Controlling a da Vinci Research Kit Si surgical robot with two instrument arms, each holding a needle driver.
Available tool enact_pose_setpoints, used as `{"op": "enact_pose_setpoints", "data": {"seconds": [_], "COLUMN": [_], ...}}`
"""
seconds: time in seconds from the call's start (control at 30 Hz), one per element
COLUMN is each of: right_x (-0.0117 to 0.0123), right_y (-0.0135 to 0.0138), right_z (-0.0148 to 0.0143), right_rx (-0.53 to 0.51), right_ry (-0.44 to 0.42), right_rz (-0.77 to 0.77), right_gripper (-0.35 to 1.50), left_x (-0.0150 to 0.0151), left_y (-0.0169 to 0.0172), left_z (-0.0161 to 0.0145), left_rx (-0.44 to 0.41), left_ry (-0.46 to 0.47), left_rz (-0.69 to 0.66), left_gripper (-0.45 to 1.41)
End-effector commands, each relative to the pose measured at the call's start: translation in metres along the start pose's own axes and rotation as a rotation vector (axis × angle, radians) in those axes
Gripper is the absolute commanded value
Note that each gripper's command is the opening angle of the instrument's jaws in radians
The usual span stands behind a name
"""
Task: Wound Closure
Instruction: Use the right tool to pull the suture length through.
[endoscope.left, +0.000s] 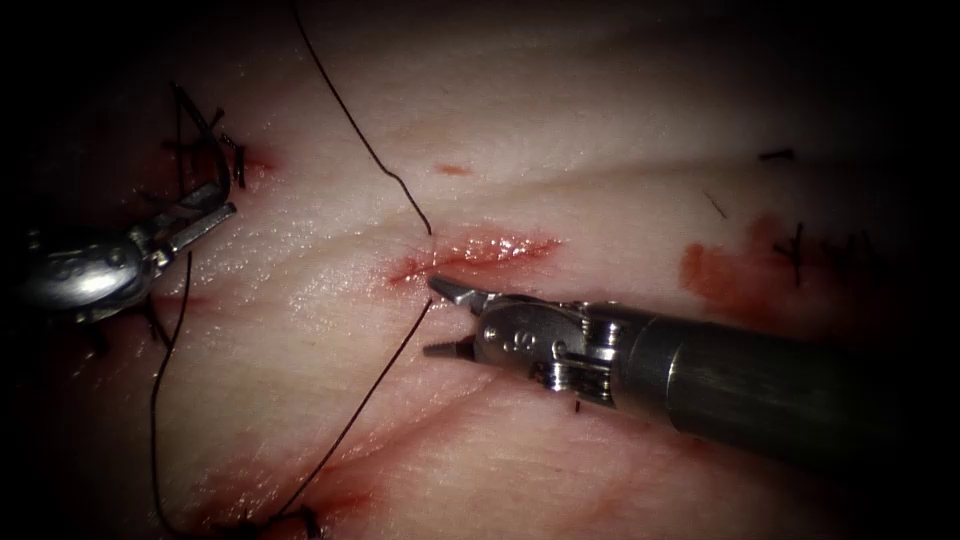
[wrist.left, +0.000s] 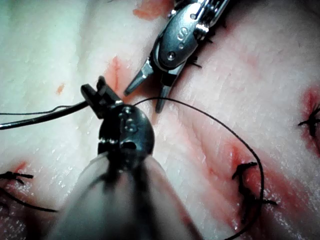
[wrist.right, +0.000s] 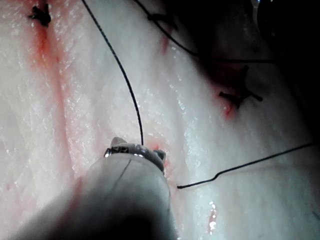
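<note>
Dark thread (endoscope.left: 365, 150) is running down across the pale tissue (endoscope.left: 600, 130) and is going in at the left end of the cut (endoscope.left: 470, 252), which is lying short and red in the middle of the endoscope view. On the near side of the cut the thread is coming out again and is slanting down and left to a knotted stitch (endoscope.left: 300, 520) at the lower edge.

My right tool (endoscope.left: 447, 318) is lying just below the cut with its two jaws spread apart; they are gripping nothing. The upper jaw tip is resting close to the left end of the cut, and the thread is passing right beside the tips.

My left tool (endoscope.left: 205, 215) is sitting far to the left of the cut, near an older stitch (endoscope.left: 215, 145). In the left wrist view its jaws (wrist.left: 100, 96) are clenched on the curved needle, which is sticking out from them to the left. Red fluid (endoscope.left: 715, 272) is staining the tissue to the right of the cut, next to short cut ends of thread (endoscope.left: 795, 250).
</note>
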Motion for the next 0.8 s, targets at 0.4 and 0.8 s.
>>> {"op": "enact_pose_setpoints", "data": {"seconds": [0.4, 0.8], "right_x": [0.0010, 0.0055], "right_y": [0.0000, -0.0029], "right_z": [0.0004, -0.0038], "right_rx": [0.059, 0.094], "right_ry": [-0.044, 0.000], "right_rz": [-0.068, -0.125], "right_gripper": [-0.35, -0.35], "left_x": [-0.0001, -0.0005], "left_y": [0.0003, 0.0004], "left_z": [0.0008, 0.0010], "left_rx": [0.001, 0.000], "left_ry": [0.000, -0.006], "left_rz": [0.001, 0.004], "left_gripper": [-0.45, -0.45]}}
